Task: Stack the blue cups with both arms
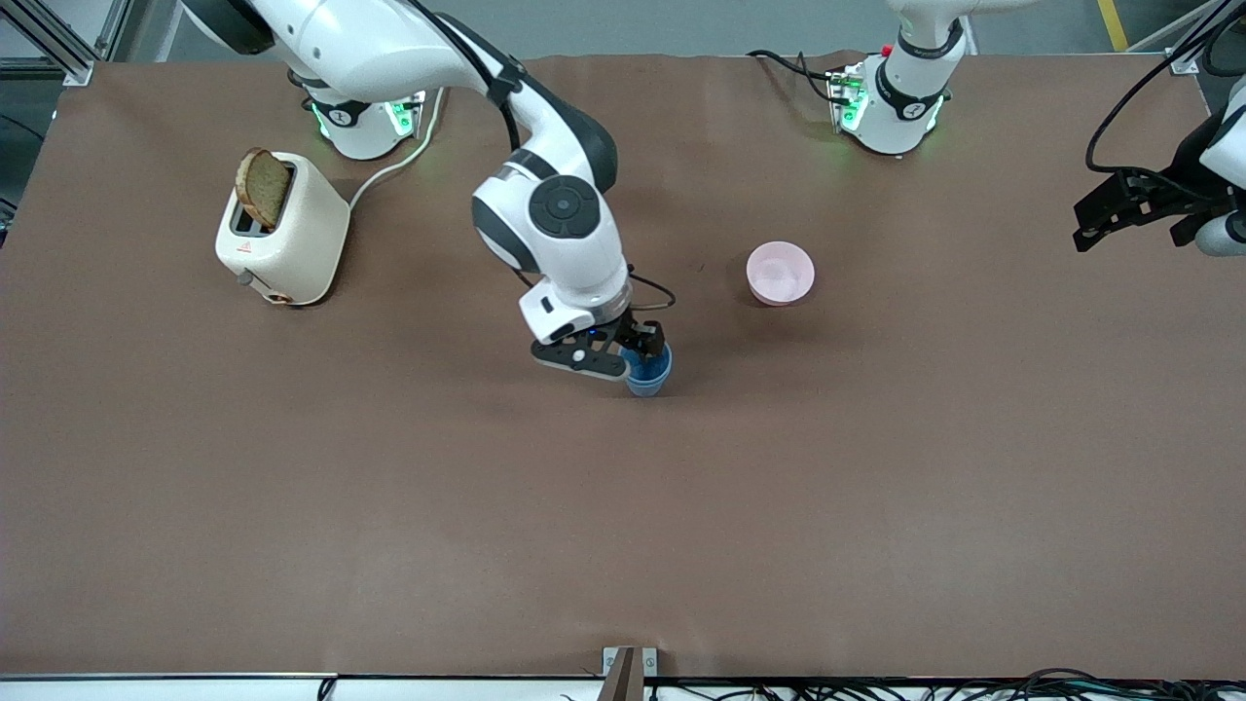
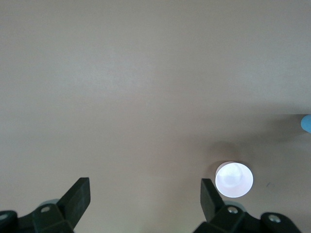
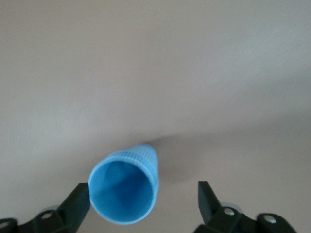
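One blue cup [image 1: 648,374] stands upright near the table's middle; a second blue cup does not show apart from it, and I cannot tell whether one sits nested inside. My right gripper [image 1: 644,356] is above it, open. In the right wrist view the cup [image 3: 125,187] sits between the spread fingers of the right gripper [image 3: 143,190], close against one finger [image 3: 77,199] and well apart from the other. My left gripper [image 1: 1095,222] waits open and empty in the air at the left arm's end of the table; it shows in the left wrist view [image 2: 146,187], as does an edge of the cup [image 2: 306,122].
A pink bowl [image 1: 780,273] sits on the table beside the cup, toward the left arm's end and farther from the front camera; it also shows in the left wrist view [image 2: 234,179]. A cream toaster [image 1: 287,234] with a bread slice [image 1: 263,187] stands at the right arm's end.
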